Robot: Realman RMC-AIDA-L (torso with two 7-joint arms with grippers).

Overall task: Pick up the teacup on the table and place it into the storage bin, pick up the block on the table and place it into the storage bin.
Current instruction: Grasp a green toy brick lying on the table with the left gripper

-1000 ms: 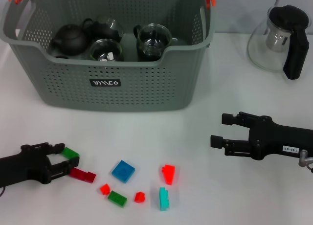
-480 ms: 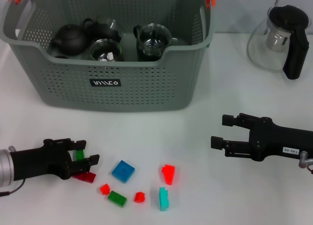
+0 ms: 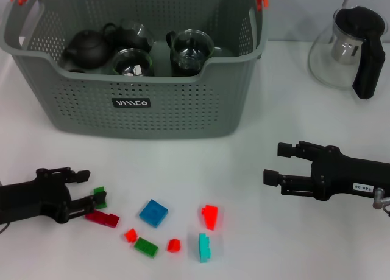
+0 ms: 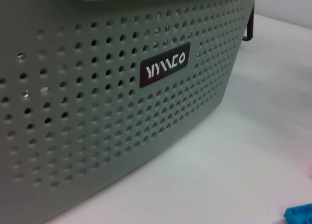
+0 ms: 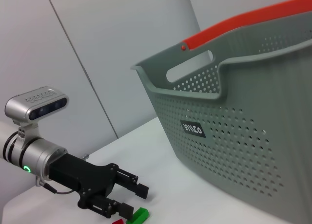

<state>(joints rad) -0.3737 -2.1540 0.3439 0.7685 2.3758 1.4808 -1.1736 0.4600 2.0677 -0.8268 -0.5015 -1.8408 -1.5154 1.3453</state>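
Low at the near left of the table, left gripper (image 3: pixel 87 187) partly open, pinching nothing. Just past its fingertips, touching or nearly touching the lower one: small green block (image 3: pixel 99 196), resting on the table. Directly beneath that finger, dark red block (image 3: pixel 102 218), lying flat. By judgement, the block step in hand, at the point of lining up for a grasp, nothing lifted.

Next move likely calling for a short push forward to bracket the green block, then a close and a lift. Risk: the dark red block so close under the lower finger, easily nudged or caught along with the green one.

Farther out beyond the fingertips, scattered well apart: blue block (image 3: pixel 153 212), two small red blocks (image 3: pixel 130 235), a second green block (image 3: pixel 146 247), larger red block (image 3: pixel 210 216), teal block (image 3: pixel 204 246). None between the fingers and the target.

Across the table, right gripper (image 3: pixel 272 163) hovering idle, fingers parted, holding nothing, pointed toward the blocks.

Well ahead of both, at the far side: storage bin (image 3: pixel 183 109), grey, perforated, orange clips on the rim, already holding dark teapots and glass cups. High front wall to clear on the carry. Beyond the right gripper, outside the bin: glass teapot (image 3: pixel 347 52) with black handle, out of the way.
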